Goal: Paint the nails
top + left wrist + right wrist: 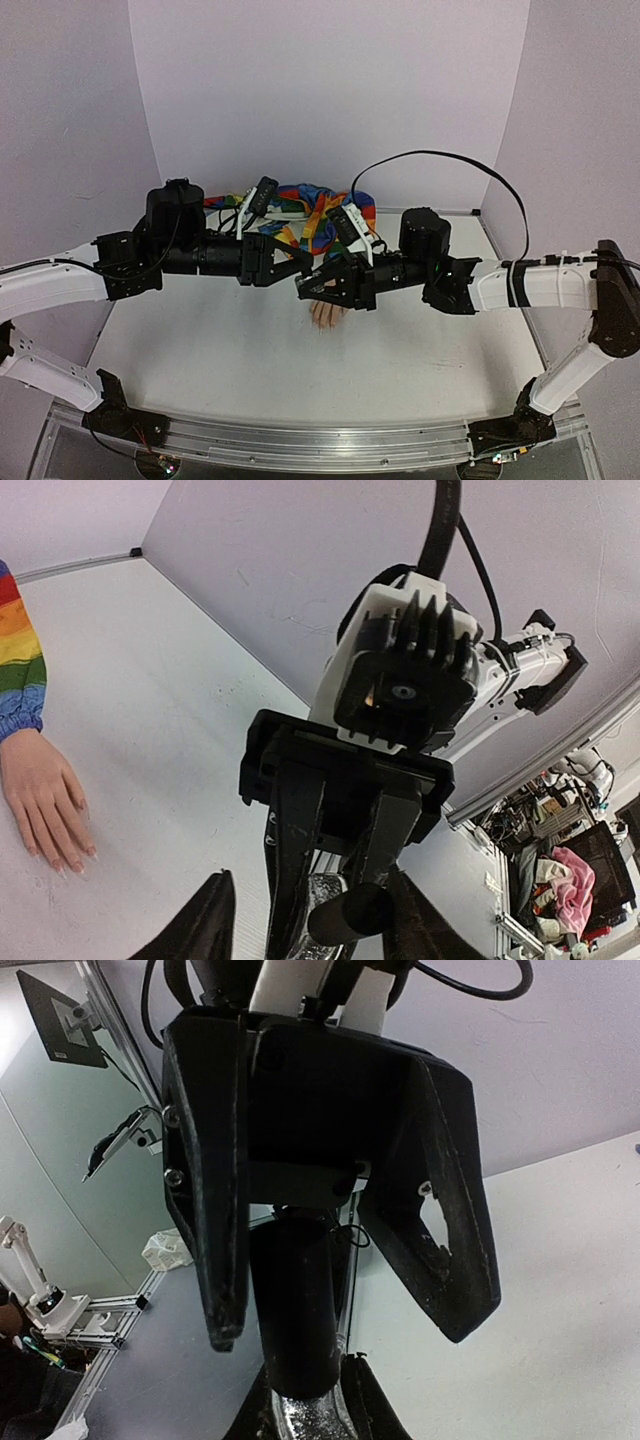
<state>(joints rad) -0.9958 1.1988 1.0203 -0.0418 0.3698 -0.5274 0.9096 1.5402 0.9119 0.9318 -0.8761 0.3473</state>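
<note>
Near one mannequin hand, left hand faces right hand.

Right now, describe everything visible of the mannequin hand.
The mannequin hand is pale flesh-coloured, smooth like plastic. It lies palm down, flat on the white table, fingers close together and straight, tiny nails at the tips. Its wrist enters a rainbow-striped sleeve with a gathered blue cuff. In the left wrist view nothing else touches it; from above, only its fingers show.
</note>
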